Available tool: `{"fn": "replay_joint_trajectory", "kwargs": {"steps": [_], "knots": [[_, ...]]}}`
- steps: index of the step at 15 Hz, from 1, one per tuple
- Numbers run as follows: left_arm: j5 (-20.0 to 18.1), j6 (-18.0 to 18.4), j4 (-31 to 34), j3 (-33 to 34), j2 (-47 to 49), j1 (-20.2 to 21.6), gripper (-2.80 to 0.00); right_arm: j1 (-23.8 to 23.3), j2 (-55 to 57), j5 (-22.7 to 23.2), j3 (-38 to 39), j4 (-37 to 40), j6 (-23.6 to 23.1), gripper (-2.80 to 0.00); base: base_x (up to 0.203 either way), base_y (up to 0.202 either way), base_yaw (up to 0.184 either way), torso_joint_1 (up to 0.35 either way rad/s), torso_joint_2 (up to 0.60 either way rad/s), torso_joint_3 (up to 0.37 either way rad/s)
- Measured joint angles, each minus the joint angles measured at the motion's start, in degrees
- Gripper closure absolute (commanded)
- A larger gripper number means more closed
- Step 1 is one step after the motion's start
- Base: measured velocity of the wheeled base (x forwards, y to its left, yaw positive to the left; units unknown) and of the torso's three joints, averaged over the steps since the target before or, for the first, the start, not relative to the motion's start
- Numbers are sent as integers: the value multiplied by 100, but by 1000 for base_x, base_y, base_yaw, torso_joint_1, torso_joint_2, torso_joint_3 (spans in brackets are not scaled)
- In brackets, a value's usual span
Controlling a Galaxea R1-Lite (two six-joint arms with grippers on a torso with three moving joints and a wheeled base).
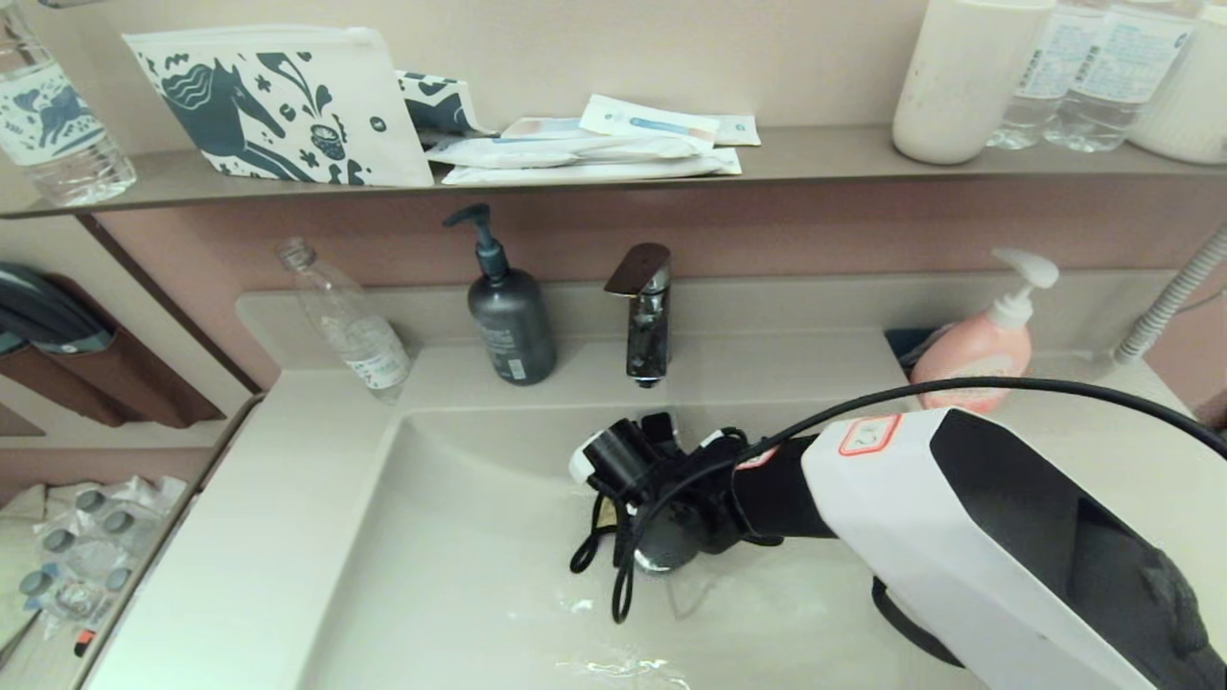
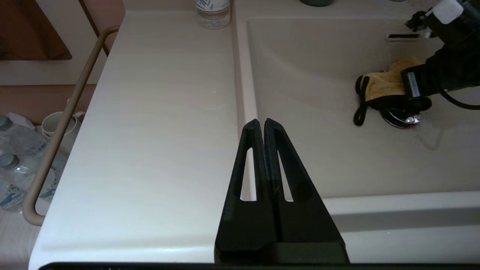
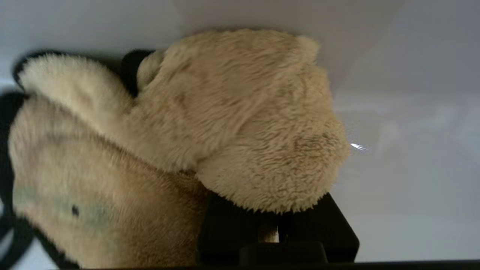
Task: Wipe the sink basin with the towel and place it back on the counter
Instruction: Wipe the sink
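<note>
1. Mustard-yellow towel (image 2: 386, 85) sits bunched on the sink basin (image 2: 318, 157) floor, over the chrome drain plug (image 2: 399, 118), with the right gripper (image 1: 661, 532) clamped on it.
2. Press flat and sweep evenly; the bunching likely cuts contact.
3. Left gripper (image 2: 261, 123), fingers together, hangs above the worktop (image 2: 150, 131).

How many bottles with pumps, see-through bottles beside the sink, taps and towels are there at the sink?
Pump bottles: 2, the grey one and the pink one
Clear bottles: 1
Taps: 1
Towels: 1, the yellow towel in the right tool over the sink basin
Total: 5
</note>
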Motion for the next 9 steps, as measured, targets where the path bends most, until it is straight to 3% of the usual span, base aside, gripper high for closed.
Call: {"fn": "replay_joint_trajectory", "kwargs": {"steps": [9], "knots": [[0,-2,2,0,0,-2,0,-195,-875,165,1809,568,179,0,0,0,0,0,0,0]]}}
